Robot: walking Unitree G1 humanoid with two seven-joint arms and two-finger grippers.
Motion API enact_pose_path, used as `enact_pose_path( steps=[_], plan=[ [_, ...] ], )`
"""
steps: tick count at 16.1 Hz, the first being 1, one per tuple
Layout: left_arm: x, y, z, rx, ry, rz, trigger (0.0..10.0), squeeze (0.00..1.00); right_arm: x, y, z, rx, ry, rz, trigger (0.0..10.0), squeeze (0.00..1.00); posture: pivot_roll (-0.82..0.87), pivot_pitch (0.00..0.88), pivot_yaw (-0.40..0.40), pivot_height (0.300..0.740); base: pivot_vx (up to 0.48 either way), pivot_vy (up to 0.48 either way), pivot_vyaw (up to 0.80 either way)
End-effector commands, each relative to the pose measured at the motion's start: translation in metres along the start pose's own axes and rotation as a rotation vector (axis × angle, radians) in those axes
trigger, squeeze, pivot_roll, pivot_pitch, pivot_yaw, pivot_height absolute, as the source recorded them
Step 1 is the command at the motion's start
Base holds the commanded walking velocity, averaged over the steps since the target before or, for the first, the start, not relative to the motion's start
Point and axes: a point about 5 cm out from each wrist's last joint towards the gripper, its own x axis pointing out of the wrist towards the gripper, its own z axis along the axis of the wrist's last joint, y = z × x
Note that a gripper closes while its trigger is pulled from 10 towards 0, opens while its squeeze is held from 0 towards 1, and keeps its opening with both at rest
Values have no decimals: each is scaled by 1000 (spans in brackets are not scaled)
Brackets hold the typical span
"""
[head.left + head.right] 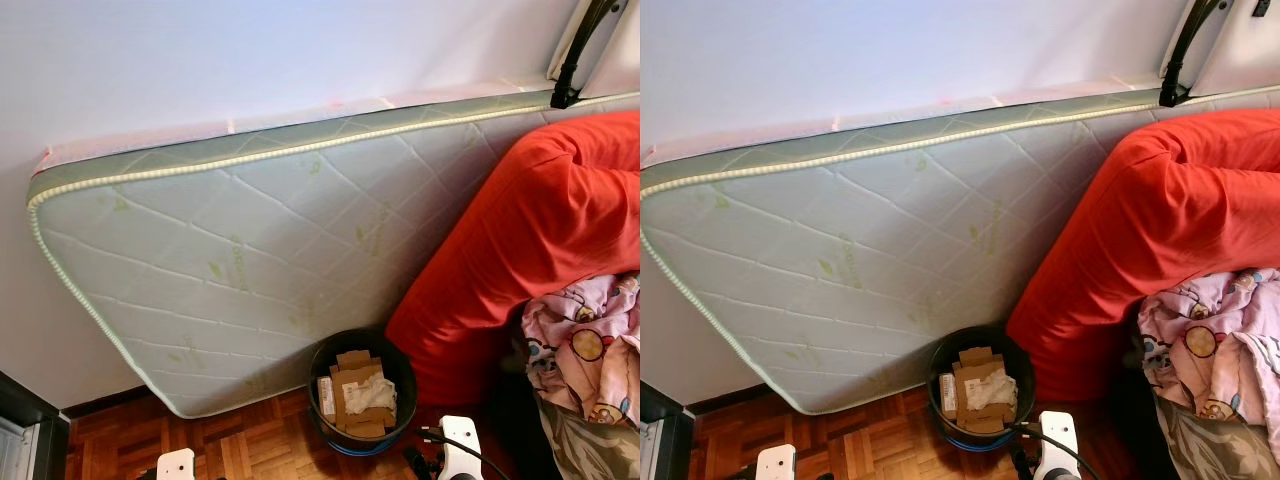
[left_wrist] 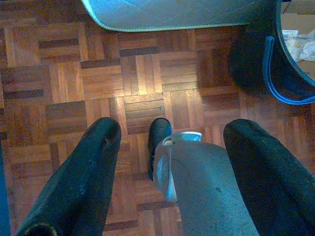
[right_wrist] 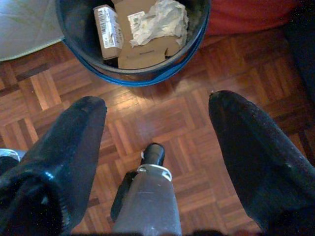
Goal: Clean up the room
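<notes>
Against the white wall [image 1: 250, 50], a quilted white mattress with pale green piping and leaf print [image 1: 240, 250] leans tilted, long axis running along the wall, one rounded corner down on the brown parquet floor [image 2: 74, 83], the far end rising toward the right. Just beside it on the right, a big red-orange soft cushion or beanbag [image 1: 530, 230] rests against the mattress face, with a pink cartoon-print fabric bundle [image 1: 585, 345] lying against its lower right side. Between the mattress's low corner and the cushion stands the black round bucket with a blue handle [image 3: 147, 73], upright on the parquet, mouth facing up, touching or nearly touching both neighbours. Inside: flattened brown cardboard pieces [image 1: 352, 385], a small white labelled box [image 3: 108, 32] standing along the wall of the bucket, and a crumpled white paper [image 3: 160, 22] on top. Black metal bracket [image 1: 580, 50] on the wall at upper right. Left gripper [image 2: 170, 162] hangs above bare parquet, fingers spread apart, nothing between them; bucket edge sits off to one side in the left wrist view. Right gripper [image 3: 157, 147] is also spread wide and empty, over the floor just short of the bucket.
</notes>
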Motion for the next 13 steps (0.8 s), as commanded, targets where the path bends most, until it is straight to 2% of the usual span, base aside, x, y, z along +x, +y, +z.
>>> enact_pose_path(
  steps=[1,4,12,13],
  plan=[
    [-1,1,-4,30,21,-8,10000,0,0,-1,-1,-2,10,-7,10000,0,95,70,-63,740,0,0,0],
    [-1,1,-4,31,21,-13,10000,0,0,-1,-2,-4,17,-15,10000,0,95,66,-63,740,0,0,0],
    [-1,1,-3,37,22,-8,10000,0,0,-1,-1,-12,30,-13,10000,0,93,87,-69,740,0,0,-768],
    [0,1,-2,60,24,-4,10000,0,0,-2,-1,-13,31,-14,10000,0,92,88,-69,740,0,0,-763]
  ],
)
